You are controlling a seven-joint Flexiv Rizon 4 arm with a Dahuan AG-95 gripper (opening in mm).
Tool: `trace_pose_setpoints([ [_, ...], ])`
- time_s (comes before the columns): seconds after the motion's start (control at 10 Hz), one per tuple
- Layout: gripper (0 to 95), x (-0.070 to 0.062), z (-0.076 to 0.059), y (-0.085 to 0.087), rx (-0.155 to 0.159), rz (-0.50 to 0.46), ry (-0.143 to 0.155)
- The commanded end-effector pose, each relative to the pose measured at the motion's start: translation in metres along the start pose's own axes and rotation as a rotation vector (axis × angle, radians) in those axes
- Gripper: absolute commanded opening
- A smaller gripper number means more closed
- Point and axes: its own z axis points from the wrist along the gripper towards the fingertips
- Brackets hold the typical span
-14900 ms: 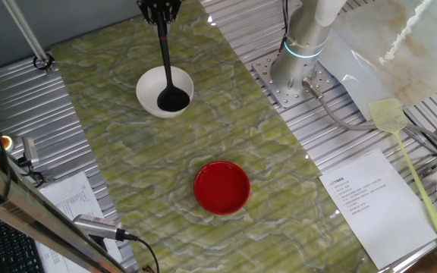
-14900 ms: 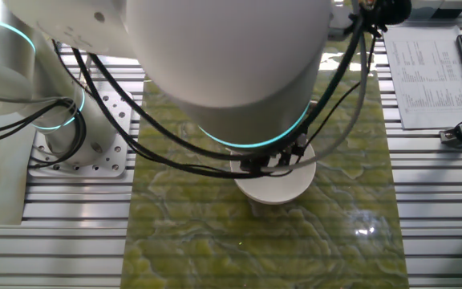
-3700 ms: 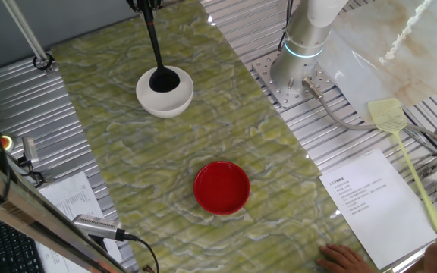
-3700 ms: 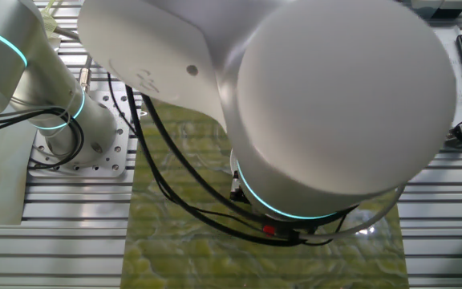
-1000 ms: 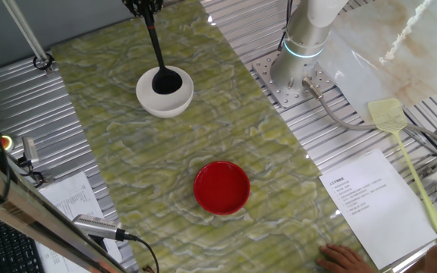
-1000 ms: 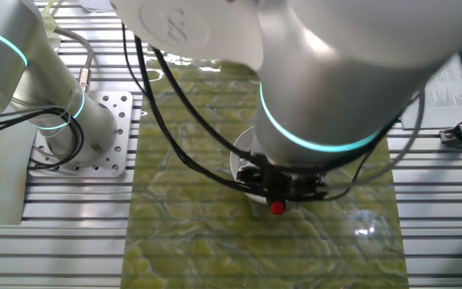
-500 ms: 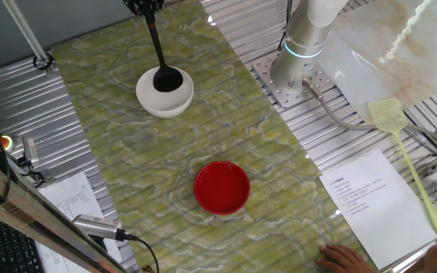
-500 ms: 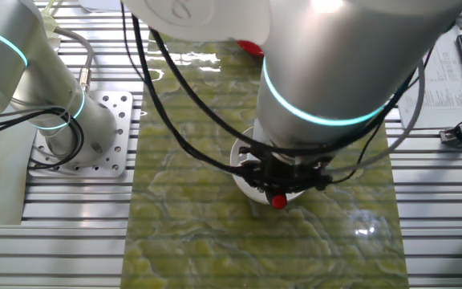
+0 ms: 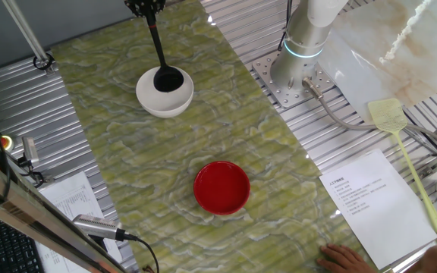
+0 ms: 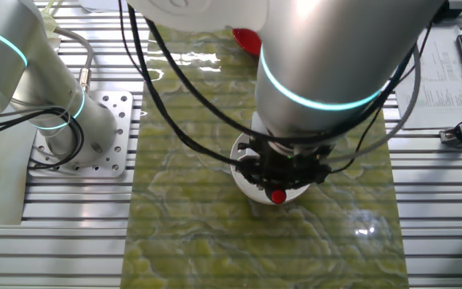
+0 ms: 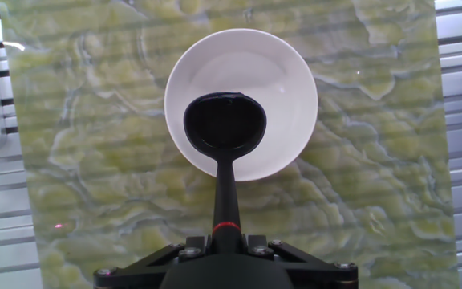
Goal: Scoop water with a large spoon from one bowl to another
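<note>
Your gripper (image 9: 147,6) sits at the top edge of one fixed view, pinching the handle of the black ladle (image 9: 163,67); in the hand view the handle (image 11: 224,205) runs straight out from between the black finger mounts. The ladle's scoop (image 11: 224,122) hangs over the white bowl (image 11: 287,96), toward the side nearest the hand. You cannot tell whether the scoop touches the bowl's bottom, and no water can be made out in either.

The red bowl (image 9: 221,186) stands well apart from the white one, farther down the green marbled mat (image 9: 112,152), with bare mat between them.

Around you: the arm's base (image 9: 303,45) is bolted to a plate beside the mat. A yellow fly swatter (image 9: 400,144) and a printed sheet (image 9: 363,197) lie on the ribbed metal table (image 9: 21,106) to that side. A person's hand (image 9: 344,258) rests at the bottom edge, near the sheet. Another paper (image 9: 70,199) and a microphone (image 9: 97,226) lie on the opposite side.

In the other fixed view, the arm's big grey wrist (image 10: 327,64) blocks most of the white bowl (image 10: 243,181); only a sliver of rim shows, and the red bowl (image 10: 247,38) peeks out beyond.
</note>
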Motion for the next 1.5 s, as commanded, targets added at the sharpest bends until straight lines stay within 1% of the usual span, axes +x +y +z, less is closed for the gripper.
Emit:
trace_pose_setpoints([
  [0.1,0.0,-0.003,-0.002,0.001,0.002,-0.002,0.034],
  [0.6,0.0,-0.005,-0.006,0.003,0.006,-0.009,0.09],
  [0.8,0.0,-0.006,-0.007,0.003,0.005,-0.004,0.098],
  [1.0,0.0,-0.009,-0.01,0.0,-0.002,-0.001,0.119],
  [1.4,0.0,-0.015,-0.014,-0.003,-0.005,0.002,0.15],
  [1.5,0.0,-0.018,-0.015,-0.003,-0.005,0.001,0.164],
])
